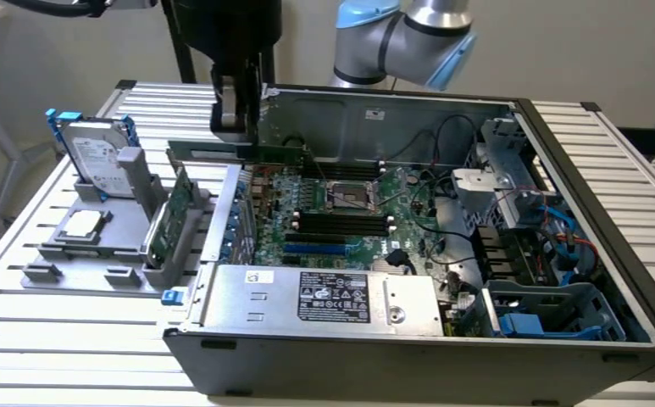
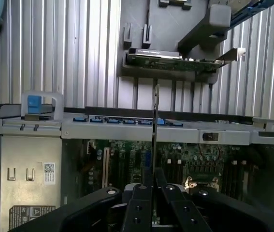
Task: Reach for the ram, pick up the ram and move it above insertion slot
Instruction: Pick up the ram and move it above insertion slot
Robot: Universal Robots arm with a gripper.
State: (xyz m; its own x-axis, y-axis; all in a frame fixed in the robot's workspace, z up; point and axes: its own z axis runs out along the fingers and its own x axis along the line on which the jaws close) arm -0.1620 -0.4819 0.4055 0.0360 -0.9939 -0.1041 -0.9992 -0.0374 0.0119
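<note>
A: Tool [image 1: 236, 127] state?

B: Fingers pressed together on the ram [image 1: 240, 154], pinching it by its upper long edge. One ram, one tool. In the wrist view the stick [image 2: 155, 130] runs edge-on straight out from between the two fingertips, thin as a blade.

A: Where does the ram sit?

B: Hanging just under the tool, level, over the open computer case [image 1: 598, 254], above the motherboard [image 1: 356, 216] and clear of it. It is at the case side nearest the grey fixture [image 1: 101, 246].

A: Slots?

B: Below the tool and off toward the exterior view's right, a bank of dark memory slots [image 1: 333, 225] beside the processor socket [image 1: 356, 197]. I count about four dark ones; the exact number is hard to settle. A blue slot [image 1: 318, 249] lies next to them.

A: What else, counted?

B: One hard drive [image 1: 92, 153] in blue rails, standing upright in the fixture, well apart from the tool. One green expansion card [image 1: 169, 222] on edge in the same fixture, closer to the tool. One small square chip [image 1: 82, 224] lying flat in the fixture. One power supply [image 1: 321, 301] with a label, at the case's near end. One ribbed metal counter [image 1: 45, 339] under everything.
</note>
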